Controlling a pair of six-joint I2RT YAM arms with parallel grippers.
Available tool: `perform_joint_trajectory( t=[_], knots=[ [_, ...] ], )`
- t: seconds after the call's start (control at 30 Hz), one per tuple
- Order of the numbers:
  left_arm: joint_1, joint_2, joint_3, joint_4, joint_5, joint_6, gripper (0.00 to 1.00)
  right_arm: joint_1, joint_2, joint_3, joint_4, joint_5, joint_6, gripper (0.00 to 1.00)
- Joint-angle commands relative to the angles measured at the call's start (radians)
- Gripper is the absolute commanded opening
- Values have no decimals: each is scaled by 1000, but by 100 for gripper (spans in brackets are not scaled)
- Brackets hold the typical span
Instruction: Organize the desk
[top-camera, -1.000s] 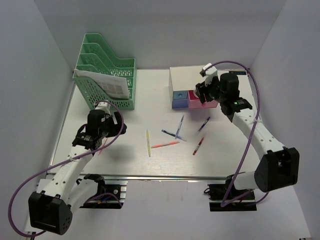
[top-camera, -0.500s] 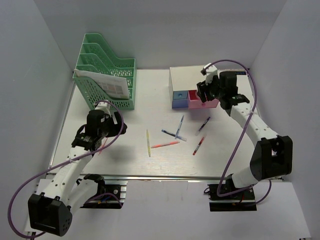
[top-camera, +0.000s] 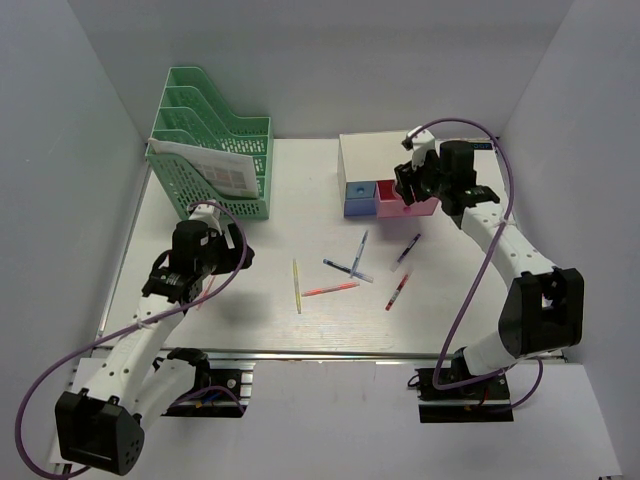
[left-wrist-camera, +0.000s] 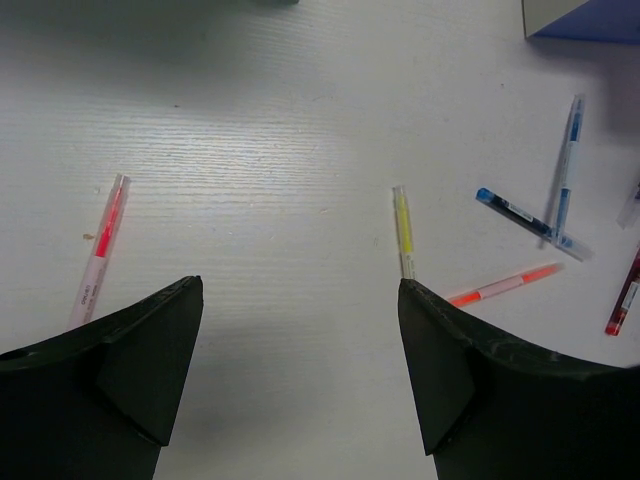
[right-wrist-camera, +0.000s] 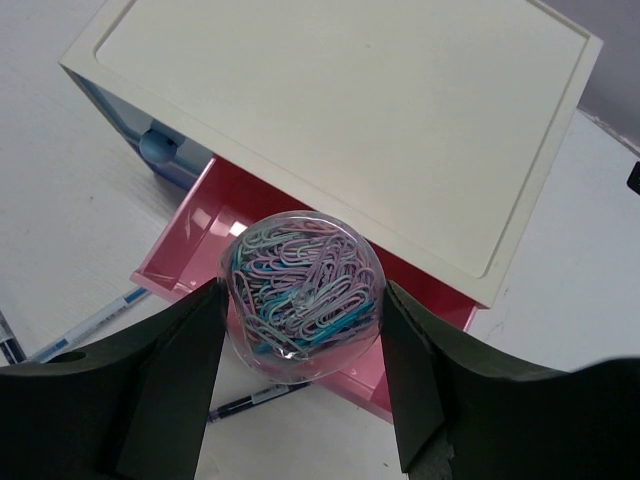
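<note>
Grey walls close in the white desk (top-camera: 260, 325), which fills the middle of the overhead view. At far left stands a green file rack (top-camera: 215, 150) with papers in its front slot. Just nearer, the left gripper (left-wrist-camera: 300, 290) hovers over bare tabletop, its jaws spread wide and holding nothing. A pink pen (left-wrist-camera: 100, 245) lies by its left finger and a yellow pen (left-wrist-camera: 403, 225) by its right. More pens (top-camera: 357, 255) lie scattered across the centre.

At the right rear sits the small drawer box (right-wrist-camera: 350, 110), its pink drawer (right-wrist-camera: 185, 270) standing open. The right gripper (right-wrist-camera: 302, 292) clasps a clear round tub of paper clips (right-wrist-camera: 300, 300) between both fingers, over the drawer's front part. Whether the tub touches the drawer I cannot tell.

The step in hand looks like stowing the tub. The next move probably calls for lowering it squarely into the drawer, clear of the box's overhang, before the fingers part.
</note>
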Motion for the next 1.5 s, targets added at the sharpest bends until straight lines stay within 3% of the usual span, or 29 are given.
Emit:
perform_joint_trajectory(
  t=[0.0,0.77,0.8,0.9,0.93,0.97,1.03,1.07,1.2,1.3,1.33,1.37,1.4,1.47],
  knots=[
    [-4,-26,-4,18,18,9,89,-10,10,64,-45,-50,-20,0],
    [-13,-37,-6,20,23,11,89,-9,94,172,-214,-90,-18,0],
    [-13,-38,-6,20,23,9,88,-7,102,195,-232,-94,-17,3],
    [-13,-38,-6,20,21,11,89,-7,129,224,-244,-92,-7,35],
    [-13,-38,-6,20,23,11,89,-7,134,230,-244,-89,-6,58],
    [-13,-37,-6,21,23,9,89,-10,140,235,-246,-81,-4,71],
    [-13,-40,-6,23,23,11,88,-7,137,241,-244,-78,-1,89],
    [-13,-40,-6,21,20,11,88,-9,129,242,-246,-77,0,89],
    [-13,-37,-6,21,21,9,89,-6,68,248,-235,-77,3,86],
    [-13,-40,-6,21,21,9,89,-7,-25,232,-200,-81,-3,73],
    [-13,-40,-6,18,21,9,88,-10,-77,200,-189,-121,-21,51],
    [-13,-40,-6,18,21,9,88,-9,-107,175,-166,-139,-36,35],
    [-13,-40,-6,18,21,11,89,-10,-134,148,-159,-152,-55,0],
    [-13,-42,-6,20,21,9,88,-15,-203,46,-172,-247,-157,0]
  ],
)
